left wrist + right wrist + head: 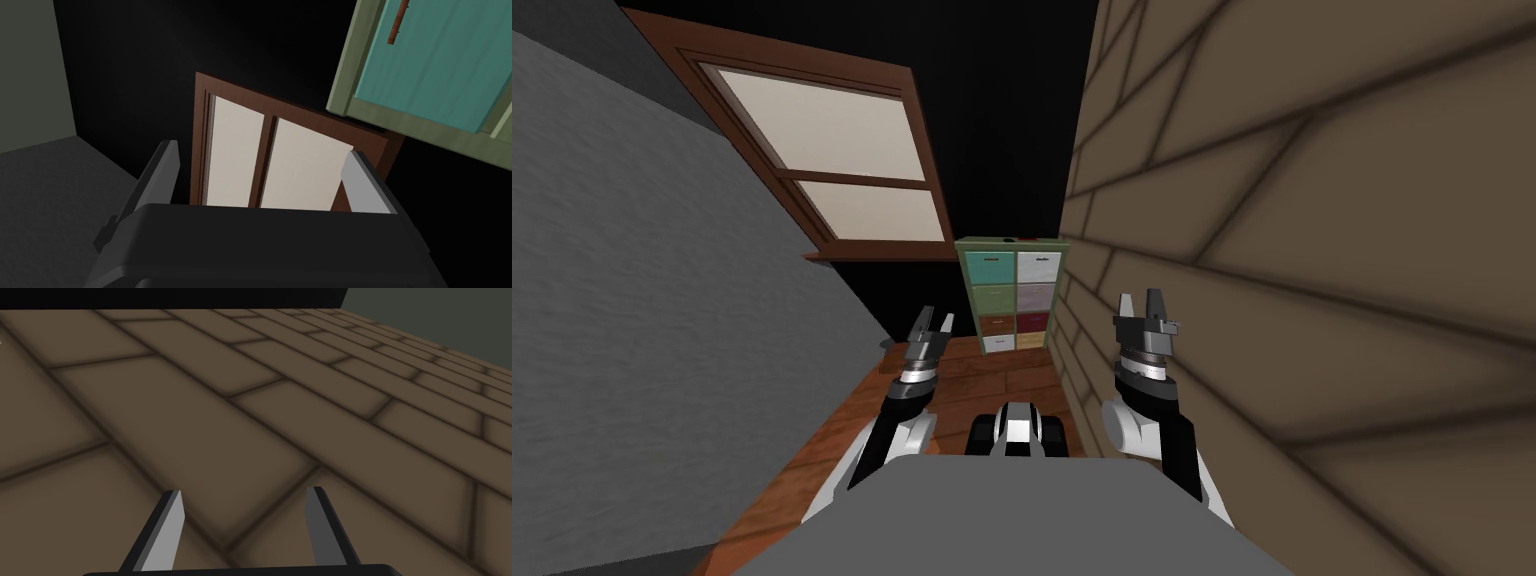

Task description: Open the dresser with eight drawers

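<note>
Faces green dresser (1010,298) at centre frame, well ahead, standing small, drawer handles small but visible. Holds left gripper (935,323) and right gripper (1141,301) spread, empty, lower centre, beside brick wall (1312,250) filling right.

Dim, flat-lit render; brick wall (1312,250) splays toward the corners.

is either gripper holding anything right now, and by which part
Nothing is held. The left gripper and the right gripper are both open with nothing between them, and the dresser stands ahead, apart from both.
</note>
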### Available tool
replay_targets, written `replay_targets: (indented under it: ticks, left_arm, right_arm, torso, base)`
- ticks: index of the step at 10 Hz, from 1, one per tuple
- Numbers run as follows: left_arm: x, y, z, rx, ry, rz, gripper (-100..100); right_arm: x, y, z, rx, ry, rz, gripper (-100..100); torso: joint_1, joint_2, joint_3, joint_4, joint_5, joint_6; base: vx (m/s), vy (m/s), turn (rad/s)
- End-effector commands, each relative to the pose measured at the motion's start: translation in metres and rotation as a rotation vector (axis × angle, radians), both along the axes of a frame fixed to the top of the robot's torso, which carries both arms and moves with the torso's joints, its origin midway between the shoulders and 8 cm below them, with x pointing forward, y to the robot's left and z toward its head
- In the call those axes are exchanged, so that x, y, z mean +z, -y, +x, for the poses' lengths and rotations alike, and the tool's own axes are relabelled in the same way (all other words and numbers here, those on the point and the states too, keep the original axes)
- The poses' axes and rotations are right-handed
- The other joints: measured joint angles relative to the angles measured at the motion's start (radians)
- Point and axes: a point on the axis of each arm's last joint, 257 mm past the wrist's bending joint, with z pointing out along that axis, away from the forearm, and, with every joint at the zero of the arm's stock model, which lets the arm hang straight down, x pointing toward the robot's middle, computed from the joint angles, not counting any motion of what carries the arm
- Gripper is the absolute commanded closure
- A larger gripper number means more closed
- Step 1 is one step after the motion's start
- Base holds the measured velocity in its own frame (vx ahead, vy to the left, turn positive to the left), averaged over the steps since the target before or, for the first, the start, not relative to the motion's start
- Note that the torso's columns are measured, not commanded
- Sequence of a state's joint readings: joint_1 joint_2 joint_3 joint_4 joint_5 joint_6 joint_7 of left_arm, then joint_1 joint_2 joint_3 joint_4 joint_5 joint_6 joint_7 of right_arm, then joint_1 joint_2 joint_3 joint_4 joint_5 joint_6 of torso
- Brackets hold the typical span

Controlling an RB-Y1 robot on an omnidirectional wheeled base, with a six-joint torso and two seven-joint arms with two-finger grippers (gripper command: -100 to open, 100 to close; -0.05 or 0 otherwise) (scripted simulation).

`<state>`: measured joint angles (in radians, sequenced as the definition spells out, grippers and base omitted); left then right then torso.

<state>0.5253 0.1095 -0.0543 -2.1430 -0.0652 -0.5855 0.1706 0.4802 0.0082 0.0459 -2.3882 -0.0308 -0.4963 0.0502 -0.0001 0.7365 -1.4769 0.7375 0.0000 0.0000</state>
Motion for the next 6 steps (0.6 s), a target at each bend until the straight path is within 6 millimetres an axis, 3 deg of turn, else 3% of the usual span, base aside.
replay_targets:
  ticks: [1, 6]
  left_arm:
    - [-0.020, -0.003, 0.008, -0.009, -0.040, 0.026, -100]
    - [-0.061, -0.014, 0.022, -0.002, -0.117, 0.040, -100]
  right_arm:
    - [0.000, 0.000, 0.000, 0.000, 0.000, 0.000, 0]
    - [0.000, 0.000, 0.000, 0.000, 0.000, 0.000, 0]
  torso:
    - [0.001, 0.000, 0.000, 0.000, 0.000, 0.000]
    - [0.000, 0.001, 0.001, 0.000, 0.000, 0.000]
  base:
    - [0.113, -0.008, 0.004]
    - [0.123, -0.020, 0.006]
